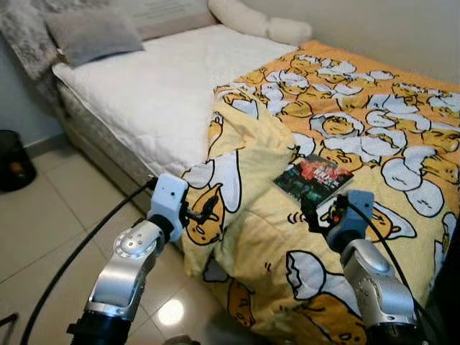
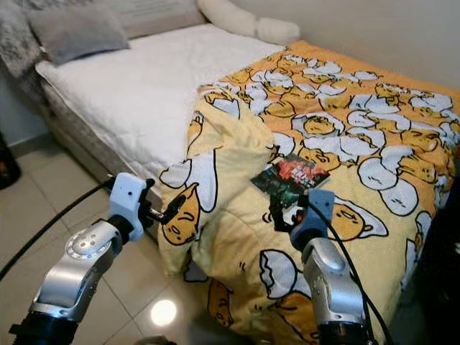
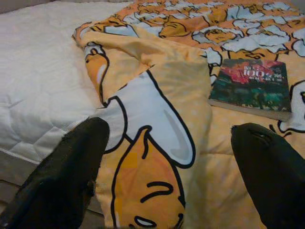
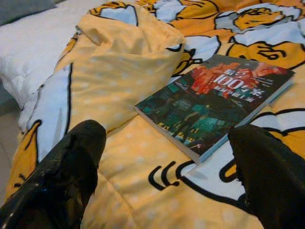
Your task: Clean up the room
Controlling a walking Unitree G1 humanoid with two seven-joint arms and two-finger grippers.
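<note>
A dark book [image 1: 313, 179] with a red and green cover lies flat on the yellow cartoon-print blanket [image 1: 359, 115], which covers the right half of the bed and hangs over its near edge. My right gripper [image 1: 321, 213] hovers open just short of the book [image 4: 214, 102], with its fingers [image 4: 71, 176] spread to either side of the near corner. My left gripper [image 1: 200, 213] is open at the blanket's hanging fold [image 3: 147, 157], close to the cloth without holding it. The book [image 3: 251, 87] also shows in the left wrist view.
The white mattress [image 1: 158, 86] lies bare on the left half of the bed, with a grey pillow [image 1: 92, 32] and a white bolster [image 1: 259, 21] at the head. A dark bin [image 1: 13, 159] stands on the tiled floor at the left. Black cables trail from both arms.
</note>
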